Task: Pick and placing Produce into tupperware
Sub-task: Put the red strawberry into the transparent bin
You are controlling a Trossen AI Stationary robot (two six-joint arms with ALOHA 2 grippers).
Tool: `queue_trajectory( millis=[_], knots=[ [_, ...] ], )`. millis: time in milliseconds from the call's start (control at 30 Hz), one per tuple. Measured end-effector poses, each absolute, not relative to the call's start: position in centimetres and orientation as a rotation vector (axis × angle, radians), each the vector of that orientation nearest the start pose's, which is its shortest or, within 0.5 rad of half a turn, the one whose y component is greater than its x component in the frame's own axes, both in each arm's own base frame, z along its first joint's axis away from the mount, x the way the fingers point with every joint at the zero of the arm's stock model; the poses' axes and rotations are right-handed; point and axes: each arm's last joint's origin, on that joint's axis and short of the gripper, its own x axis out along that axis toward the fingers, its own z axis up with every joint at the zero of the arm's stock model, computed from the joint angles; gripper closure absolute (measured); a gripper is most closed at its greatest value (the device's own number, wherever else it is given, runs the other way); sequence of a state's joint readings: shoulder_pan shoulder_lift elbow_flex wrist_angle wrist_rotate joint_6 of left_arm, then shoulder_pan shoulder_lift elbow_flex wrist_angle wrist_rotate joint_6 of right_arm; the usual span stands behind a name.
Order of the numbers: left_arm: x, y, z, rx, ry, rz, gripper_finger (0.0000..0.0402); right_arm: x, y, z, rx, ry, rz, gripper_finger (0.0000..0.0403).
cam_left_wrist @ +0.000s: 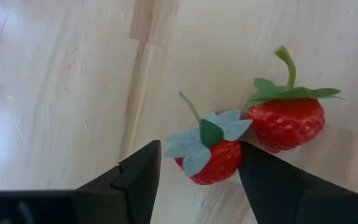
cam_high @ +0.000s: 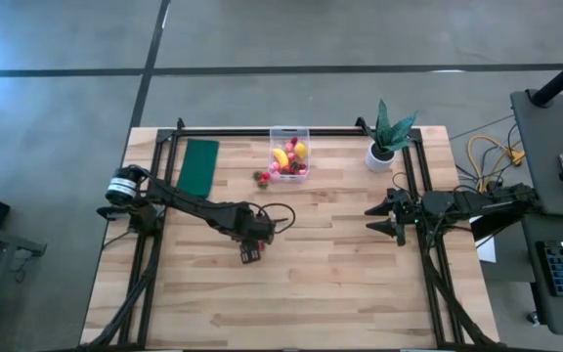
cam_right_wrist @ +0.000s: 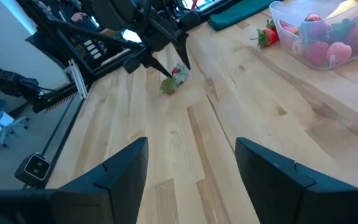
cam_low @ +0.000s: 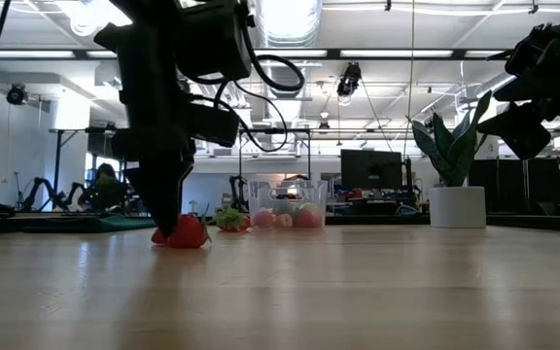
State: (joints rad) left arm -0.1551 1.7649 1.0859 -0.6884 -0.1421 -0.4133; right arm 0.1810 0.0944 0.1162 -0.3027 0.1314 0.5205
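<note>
Left gripper point(cam_left_wrist: 197, 180) down at bench point(cam_high: 360, 284) centre, fingers spread around one strawberry point(cam_left_wrist: 211, 155), not clenched. Right gripper point(cam_high: 391, 217) released, hovering near right edge.

Two strawberries point(cam_left_wrist: 211, 155) lie side by side on the table beneath the left gripper point(cam_left_wrist: 197, 180), a second strawberry point(cam_left_wrist: 286, 121) touching the first. Two more strawberries sit just beside the one clear tupperware point(cam_high: 289, 132). Inside that box there is one banana point(cam_high: 280, 156), one lemon point(cam_high: 300, 150) and several red and pink fruits, too crowded to count. There are two arms, one potted plant point(cam_high: 387, 135) and one dark green pad point(cam_high: 199, 166).
</note>
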Motion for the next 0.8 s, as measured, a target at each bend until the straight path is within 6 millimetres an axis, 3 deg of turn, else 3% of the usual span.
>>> queue_trajectory(
  millis=[200, 533, 800],
  knots=[
    [31.36, -4.42, 15.81, -0.144, 1.332, 0.271, 0.0214, 9.26, 1.31, 16.69, 0.473, 0.284, -0.024, 0.017],
    [31.86, -4.37, 15.89, -0.149, 1.278, 0.264, 0.0272, 9.26, 1.31, 16.7, 0.473, 0.284, -0.024, 0.017],
    [32.14, -4.13, 15.95, -0.142, 1.246, 0.281, 0.0277, 9.26, 1.31, 16.7, 0.473, 0.284, -0.024, 0.017]
  ],
)
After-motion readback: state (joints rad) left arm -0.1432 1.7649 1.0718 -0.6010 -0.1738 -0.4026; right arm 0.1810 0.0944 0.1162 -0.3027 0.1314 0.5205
